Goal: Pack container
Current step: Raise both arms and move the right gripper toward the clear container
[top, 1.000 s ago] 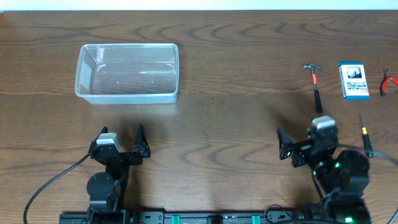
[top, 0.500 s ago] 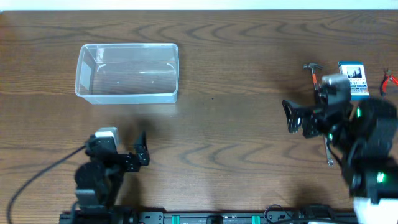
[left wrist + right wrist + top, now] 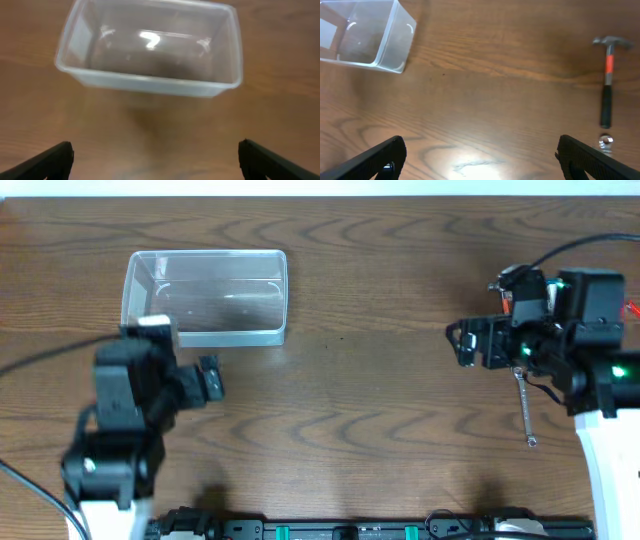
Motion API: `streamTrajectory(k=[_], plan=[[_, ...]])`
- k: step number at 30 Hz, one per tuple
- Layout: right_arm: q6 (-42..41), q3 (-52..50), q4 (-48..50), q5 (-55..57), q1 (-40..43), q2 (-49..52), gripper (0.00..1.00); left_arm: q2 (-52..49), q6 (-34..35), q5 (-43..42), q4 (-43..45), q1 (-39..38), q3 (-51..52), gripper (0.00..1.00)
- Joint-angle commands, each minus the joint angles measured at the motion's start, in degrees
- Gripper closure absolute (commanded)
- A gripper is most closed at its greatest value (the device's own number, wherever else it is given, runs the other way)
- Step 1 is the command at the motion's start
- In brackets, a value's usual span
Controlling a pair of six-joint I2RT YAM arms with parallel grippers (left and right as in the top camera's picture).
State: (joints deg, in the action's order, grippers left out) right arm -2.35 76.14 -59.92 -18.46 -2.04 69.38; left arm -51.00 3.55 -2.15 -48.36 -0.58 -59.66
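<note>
**Starting from zero: container empty, both claws bare**

Nothing packed yet! The clear container (image 3: 150,85) sits at the far left of the table (image 3: 350,380), with nothing inside. The left gripper (image 3: 155,159) hovers just short of it, jaws spread wide and holding nothing. The right gripper (image 3: 480,155), equally open and empty, hangs near the hammer (image 3: 606,100), with a wrench (image 3: 523,408) lying close by. By my reckoning, every pick and drop is left to do.

The black left arm (image 3: 125,395) stands over the near-left part of the scene, its wrist tipped down and toward the far side. Its black two-finger left gripper (image 3: 155,157) is spread wide and holds nothing. The black right arm (image 3: 585,330), with green lights glowing on it, reaches over the far right. Its black two-finger right gripper (image 3: 480,152) is also spread wide, with nothing between the fingers.
</note>
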Motion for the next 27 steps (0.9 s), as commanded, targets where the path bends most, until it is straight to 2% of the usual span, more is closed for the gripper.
streamTrajectory(k=[1, 5, 8, 11, 13, 16, 18, 24, 27], plan=[[-8.17, 4.52, -0.57, 5.79, -5.25, 2.60, 0.01, -6.49, -1.22, 7.04, -6.43, 3.19, -12.72, 0.02], [-14.75, 12.41, -5.55, 9.22, -13.11, 8.28, 0.01, -16.81, -1.20, 7.76, -18.97, 9.55, -26.62, 0.02], [-11.39, 17.66, -10.36, 9.22, -19.10, 12.57, 0.01, -21.90, -1.18, 7.76, -22.32, 13.25, -32.70, 0.02], [-4.22, 17.14, -10.25, 10.58, -23.52, 14.80, 0.01, -23.76, -1.16, 7.76, -21.86, 14.71, -32.96, 0.02], [-5.57, 16.87, -8.04, 10.95, -25.07, 16.41, 0.01, -24.52, -1.16, 7.76, -22.12, 14.78, -32.94, 0.02], [-13.11, 17.66, -3.34, 10.03, -27.28, 19.21, 0.01, -24.98, -1.16, 7.76, -21.66, 14.78, -32.94, 0.02], [-13.97, 20.33, -0.85, 9.27, -29.22, 22.60, 0.01, -24.98, -1.16, 7.76, -21.66, 14.78, -32.94, 0.02], [-12.76, 32.41, -6.54, 12.92, -32.35, 33.40, 0.01, -24.98, -1.16, 7.76, -21.66, 14.78, -32.94, 0.02], [-12.79, 32.94, -7.82, 12.57, -33.44, 36.06, 0.01, -24.98, -1.16, 7.76, -22.18, 14.78, -32.94, 0.02]])
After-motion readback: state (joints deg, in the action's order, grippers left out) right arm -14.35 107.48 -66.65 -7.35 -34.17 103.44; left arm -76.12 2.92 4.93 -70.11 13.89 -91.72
